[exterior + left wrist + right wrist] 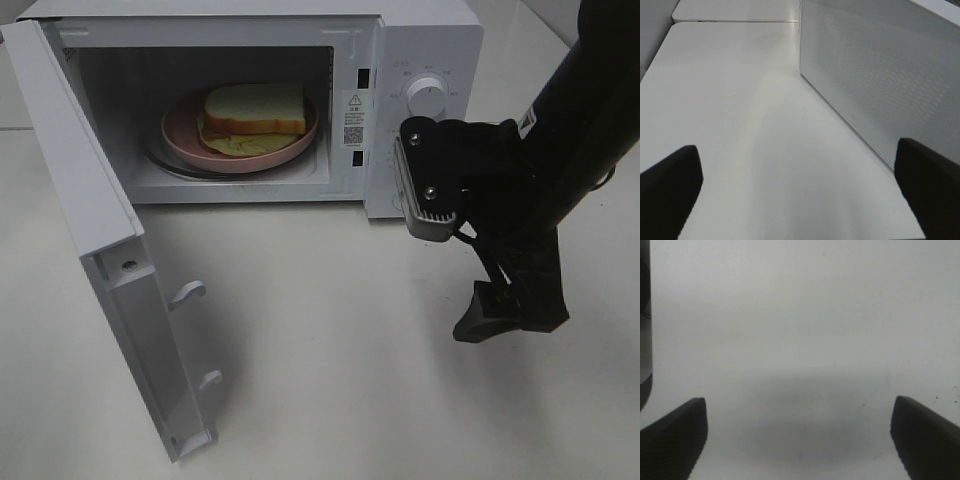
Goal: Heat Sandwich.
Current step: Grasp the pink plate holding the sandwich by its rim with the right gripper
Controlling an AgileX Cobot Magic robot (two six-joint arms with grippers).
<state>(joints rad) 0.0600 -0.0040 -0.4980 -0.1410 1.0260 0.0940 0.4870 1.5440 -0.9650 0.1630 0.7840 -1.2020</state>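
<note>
The sandwich (255, 110), pale bread over yellow-green filling, lies on a round pink plate (180, 135) inside the white microwave (425, 50), whose door (90, 200) hangs wide open to the left. My right gripper (510, 312) points down over the table in front of the microwave's control panel, well right of the sandwich. In the right wrist view the right gripper (799, 400) is open, with only bare table between its fingers. My left gripper (796, 147) is open too, with nothing in it, beside the microwave's perforated outer wall (880, 75). The exterior high view does not show it.
The microwave's control knob (428, 93) sits on its right panel, just above my right arm's wrist block (430, 185). The open door juts toward the table's front left. White tabletop (320, 340) spreads in front of the microwave. A second table edge (735, 12) lies beyond.
</note>
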